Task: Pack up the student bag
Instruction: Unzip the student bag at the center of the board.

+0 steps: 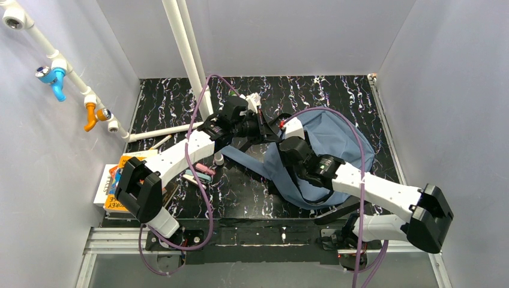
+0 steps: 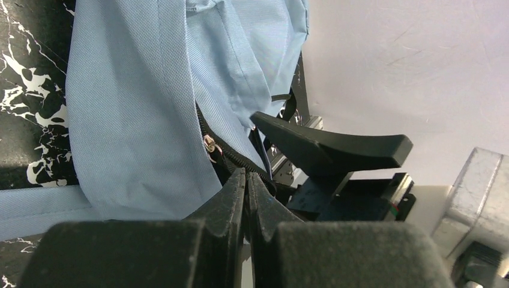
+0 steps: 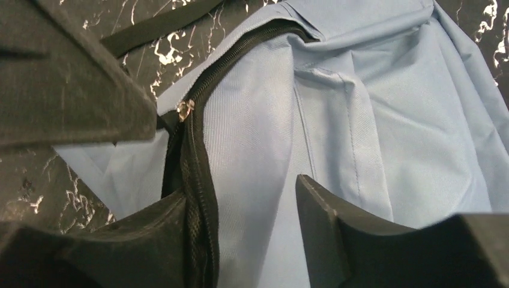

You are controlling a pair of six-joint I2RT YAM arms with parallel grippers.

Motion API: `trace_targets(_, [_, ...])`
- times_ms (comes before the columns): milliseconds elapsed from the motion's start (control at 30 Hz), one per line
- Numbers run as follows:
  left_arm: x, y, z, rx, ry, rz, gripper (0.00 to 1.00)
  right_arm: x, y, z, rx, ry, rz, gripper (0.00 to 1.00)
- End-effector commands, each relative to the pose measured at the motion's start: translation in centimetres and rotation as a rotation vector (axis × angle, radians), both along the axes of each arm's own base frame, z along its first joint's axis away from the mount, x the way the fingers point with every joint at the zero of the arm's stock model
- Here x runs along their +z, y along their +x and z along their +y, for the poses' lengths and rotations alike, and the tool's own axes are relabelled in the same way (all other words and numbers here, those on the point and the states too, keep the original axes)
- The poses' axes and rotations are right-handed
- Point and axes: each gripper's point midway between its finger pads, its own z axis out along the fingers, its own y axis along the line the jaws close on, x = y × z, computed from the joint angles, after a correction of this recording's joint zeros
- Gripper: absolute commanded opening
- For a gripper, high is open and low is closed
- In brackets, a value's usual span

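Books (image 1: 108, 180) wait at the left edge of the counter (image 1: 240, 187), likely still to pack. Mid-frame the left fingers (image 2: 225, 201) are pressed together at the mouth of the bag (image 1: 339, 141), which lies right of centre, perhaps pinning its edge up. The right fingers (image 3: 336, 222) gape astride its zip (image 3: 198, 162), holding nothing.

light: bright, diffuse | shadows: soft | wrist views: near jaws blurred, student bag (image 3: 372, 120) sharp
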Motion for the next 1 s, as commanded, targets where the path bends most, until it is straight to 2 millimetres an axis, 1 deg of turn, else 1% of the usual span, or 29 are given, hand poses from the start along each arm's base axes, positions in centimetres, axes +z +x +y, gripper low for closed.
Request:
trace_targets(0, [4.6, -1.2, 0.2, -0.021, -0.083, -0.076, 0.00, 2.5, 2.3, 1.1, -0.052, 0.018, -0.097, 0.40])
trace_targets(33, [4.7, -1.2, 0.2, -0.020, -0.080, -0.080, 0.00, 2.2, 2.3, 0.9, -0.064, 0.006, -0.095, 0.14])
trace_targets(67, [4.7, -1.1, 0.3, -0.017, -0.078, -0.086, 0.00, 1.7, 2.1, 0.5, -0.082, 0.004, -0.087, 0.01])
trace_targets(167, [4.9, -0.7, 0.4, 0.004, -0.059, -0.111, 0.00, 0.9, 1.4, -0.3, -0.073, 0.010, -0.084, 0.01])
trace_targets(233, [4.8, 0.2, 0.7, 0.045, -0.034, -0.141, 0.00, 0.6, 0.5, 0.1, 0.014, 0.043, -0.082, 0.01])
trace_targets(267, [4.8, 0.9, 0.7, 0.066, -0.022, -0.166, 0.00, 0.8, 0.0, 0.8, 0.076, 0.086, -0.097, 0.01])
trace_targets(300, [4.9, 1.7, 0.7, 0.089, -0.012, -0.191, 0.00, 0.5, -0.8, 1.0, 0.138, 0.101, -0.098, 0.01])
trace_targets(400, [4.8, 3.9, -0.1, 0.115, 0.016, -0.243, 0.00, 1.1, -2.6, 2.0, 0.297, 0.182, -0.144, 0.01])
trace_targets(533, [3.4, 7.0, -1.3, 0.149, 0.061, -0.275, 0.00, 0.7, -4.8, 2.1, 0.427, 0.194, -0.131, 0.01])
trace_targets(567, [2.7, 7.6, -1.7, 0.151, 0.076, -0.274, 0.00, 0.6, -5.1, 2.1, 0.442, 0.194, -0.124, 0.01])
trace_targets(633, [1.8, 9.2, -2.5, 0.153, 0.101, -0.289, 0.00, -0.3, -5.7, 1.8, 0.455, 0.175, -0.085, 0.01])
trace_targets(667, [2.0, 10.1, -2.9, 0.157, 0.113, -0.305, 0.00, -0.3, -5.9, 1.7, 0.452, 0.178, -0.081, 0.01])
trace_targets(700, [0.9, 10.7, -3.0, 0.157, 0.144, -0.297, 0.00, -0.3, -6.0, 1.6, 0.456, 0.179, -0.081, 0.01])
trace_targets(733, [0.8, 11.5, -3.2, 0.167, 0.163, -0.305, 0.00, -0.1, -6.3, 1.7, 0.468, 0.193, -0.085, 0.01])
trace_targets(967, [0.0, 15.1, -4.9, 0.162, 0.206, -0.392, 0.00, 0.6, -7.3, 2.1, 0.512, 0.257, -0.084, 0.01])
